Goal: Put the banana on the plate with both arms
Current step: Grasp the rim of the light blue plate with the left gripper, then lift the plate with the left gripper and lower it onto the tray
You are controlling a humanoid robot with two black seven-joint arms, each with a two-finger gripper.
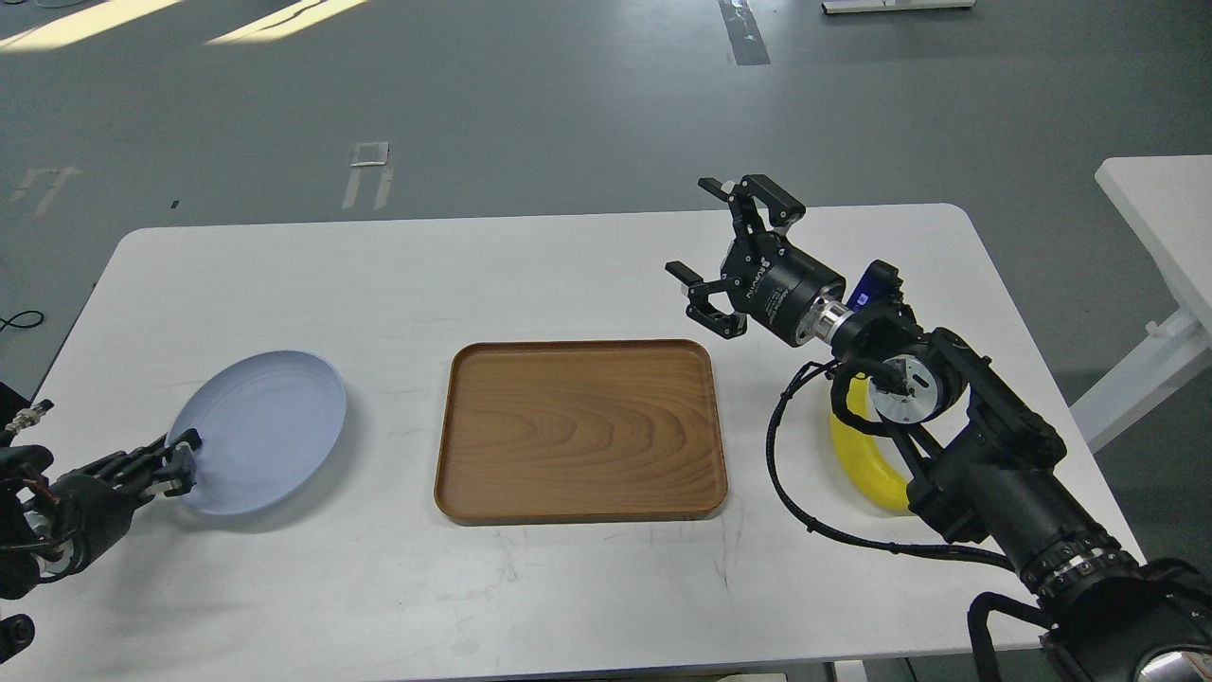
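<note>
White surface (568,587) – one round pale-blue plate (260,426) left, one wooden tray (579,431) centre, one smooth yellow banana (866,469) right, under right arm. Right gripper (705,232) jaws apart, empty; left gripper (175,464) clamped on plate rim.

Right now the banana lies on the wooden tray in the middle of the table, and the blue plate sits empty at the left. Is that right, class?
Not quite. The head view shows the banana on the bare table, right of the wooden tray, partly behind the right arm. The tray holds nothing. The blue plate is indeed empty at the left.
</note>
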